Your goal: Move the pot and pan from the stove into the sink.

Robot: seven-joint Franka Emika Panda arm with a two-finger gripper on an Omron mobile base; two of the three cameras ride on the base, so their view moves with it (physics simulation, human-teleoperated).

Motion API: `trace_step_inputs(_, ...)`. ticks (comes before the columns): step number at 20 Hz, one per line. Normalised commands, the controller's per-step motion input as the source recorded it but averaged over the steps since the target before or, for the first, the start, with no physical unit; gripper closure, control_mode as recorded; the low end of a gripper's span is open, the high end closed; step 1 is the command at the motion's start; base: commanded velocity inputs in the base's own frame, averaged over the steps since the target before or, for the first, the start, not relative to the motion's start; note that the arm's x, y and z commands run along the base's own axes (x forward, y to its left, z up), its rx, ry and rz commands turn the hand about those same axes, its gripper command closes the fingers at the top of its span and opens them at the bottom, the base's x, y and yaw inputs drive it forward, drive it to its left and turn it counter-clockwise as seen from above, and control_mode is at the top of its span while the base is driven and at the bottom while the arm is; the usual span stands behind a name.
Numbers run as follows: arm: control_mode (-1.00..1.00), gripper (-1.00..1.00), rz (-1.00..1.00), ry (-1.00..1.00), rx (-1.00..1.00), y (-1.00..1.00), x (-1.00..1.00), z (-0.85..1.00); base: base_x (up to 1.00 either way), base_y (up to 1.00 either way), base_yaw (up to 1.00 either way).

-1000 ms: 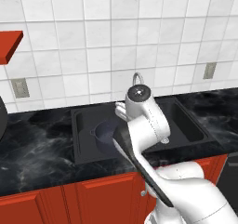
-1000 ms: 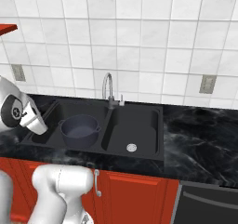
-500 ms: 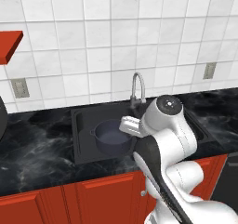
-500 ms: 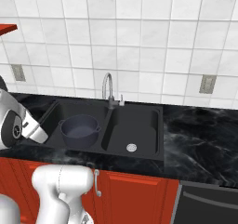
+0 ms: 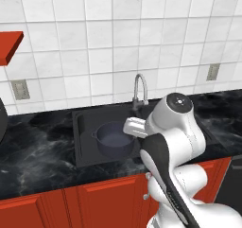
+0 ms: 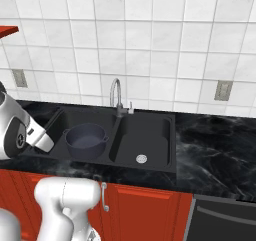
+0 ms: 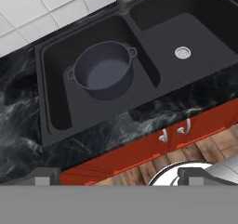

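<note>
While the black marbled countertop (image 6: pixel 210 150) stretches along the tiled wall, the sink (image 7: pixel 160 42) shows two basins beneath a silver faucet (image 6: pixel 116 92). Inside the left basin the pot (image 7: pixel 103 69) sits upright, its half of the task apparently done. High above the counter's edge, the gripper (image 7: pixel 118 176) holds nothing, fingertips spread wide. Fetching the pan likely comes next.
</note>
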Motion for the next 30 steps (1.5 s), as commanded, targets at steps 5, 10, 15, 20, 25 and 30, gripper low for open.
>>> trace_step_inputs(5,1.0,-1.0,0.0,0.0,0.0,0.0,-0.04,0.0,-0.24,0.0,0.01)
trace_step_inputs(10,1.0,-1.0,0.0,0.0,0.0,0.0,0.0,0.0,-0.81,-0.03,0.18)
trace_step_inputs(15,1.0,-1.0,0.0,0.0,0.0,0.0,0.0,0.0,-0.44,-0.13,0.39)
trace_step_inputs(20,1.0,-1.0,0.0,0.0,0.0,0.0,0.0,0.0,-0.32,-0.1,0.43)
trace_step_inputs(25,1.0,-1.0,0.0,0.0,0.0,0.0,0.0,0.0,-0.22,-0.03,0.46)
trace_step_inputs(30,1.0,-1.0,0.0,0.0,0.0,0.0,0.0,0.0,-0.1,0.0,0.48)
